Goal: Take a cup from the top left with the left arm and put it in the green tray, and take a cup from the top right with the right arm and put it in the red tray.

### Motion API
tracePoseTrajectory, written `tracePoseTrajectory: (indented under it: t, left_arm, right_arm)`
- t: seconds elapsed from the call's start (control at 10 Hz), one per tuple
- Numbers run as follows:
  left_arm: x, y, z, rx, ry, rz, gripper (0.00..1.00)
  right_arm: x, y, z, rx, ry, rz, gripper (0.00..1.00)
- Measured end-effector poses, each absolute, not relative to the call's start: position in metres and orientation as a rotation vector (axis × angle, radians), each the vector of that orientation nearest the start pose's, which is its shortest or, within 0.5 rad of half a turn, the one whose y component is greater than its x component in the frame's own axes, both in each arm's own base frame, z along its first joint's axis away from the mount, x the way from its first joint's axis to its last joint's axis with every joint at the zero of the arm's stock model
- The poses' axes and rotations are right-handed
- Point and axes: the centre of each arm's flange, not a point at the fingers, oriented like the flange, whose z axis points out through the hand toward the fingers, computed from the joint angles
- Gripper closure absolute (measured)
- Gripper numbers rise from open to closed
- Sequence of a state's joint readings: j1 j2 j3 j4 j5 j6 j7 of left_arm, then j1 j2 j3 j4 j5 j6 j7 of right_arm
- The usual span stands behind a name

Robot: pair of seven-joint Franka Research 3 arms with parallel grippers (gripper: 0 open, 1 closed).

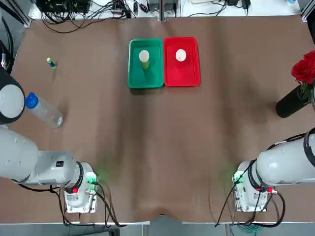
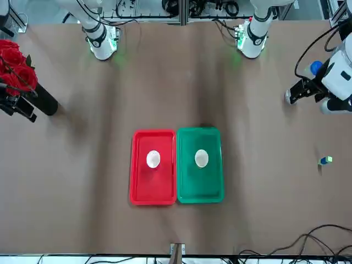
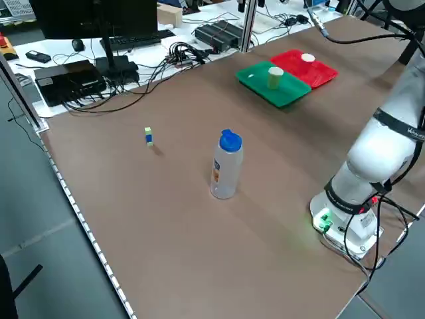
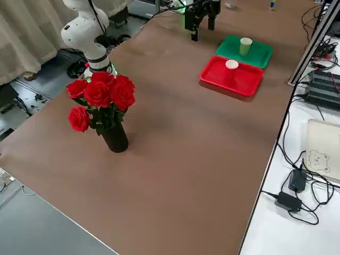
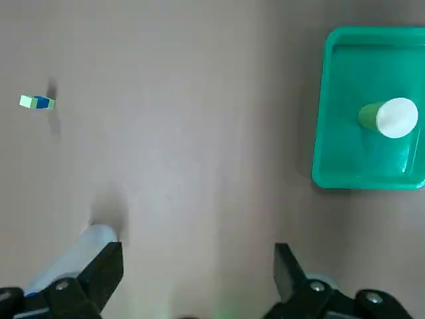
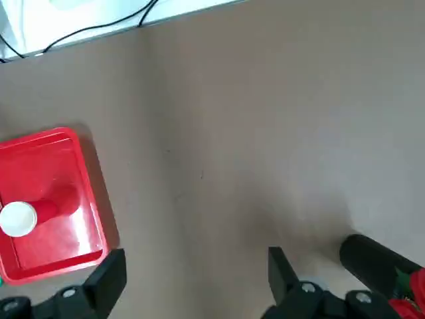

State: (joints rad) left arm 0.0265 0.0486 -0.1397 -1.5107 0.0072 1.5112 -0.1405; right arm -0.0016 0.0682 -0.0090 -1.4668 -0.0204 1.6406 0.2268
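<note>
Top view looks straight down from overhead, arm bases at its lower edge, whole brown counter [image 1: 157, 147] in frame. Front view looks steeply down from the opposite side, bases at its upper edge, so sides are mirrored. Both share the green tray [image 1: 145, 78] and red tray [image 1: 181, 73] mid-counter. Left side view is raised, diagonal, nearer the water bottle [image 3: 226, 166], trays far off. Right side view is raised, diagonal, close to the rose vase [image 4: 109, 125], trays farther back. Left wrist view looks down past its own fingers [image 5: 99, 269] at the green tray; right wrist view likewise looks down at the red tray.
</note>
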Motion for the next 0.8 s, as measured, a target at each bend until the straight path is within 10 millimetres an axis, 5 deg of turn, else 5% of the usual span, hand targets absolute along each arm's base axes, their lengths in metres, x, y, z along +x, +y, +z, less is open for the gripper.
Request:
tracePoseTrajectory:
  t: [0.3,0.8]
  left_arm:
    - [0.56,-0.061,0.621,-3.134,-0.043,0.073,0.0]
    - [0.56,-0.061,0.621,-3.134,-0.04,0.073,0.0]
  right_arm:
    - [0.571,-0.006,0.649,-3.151,0.178,-0.114,0.05]
    - [0.556,-0.024,0.658,-3.131,0.212,-0.055,0.05]
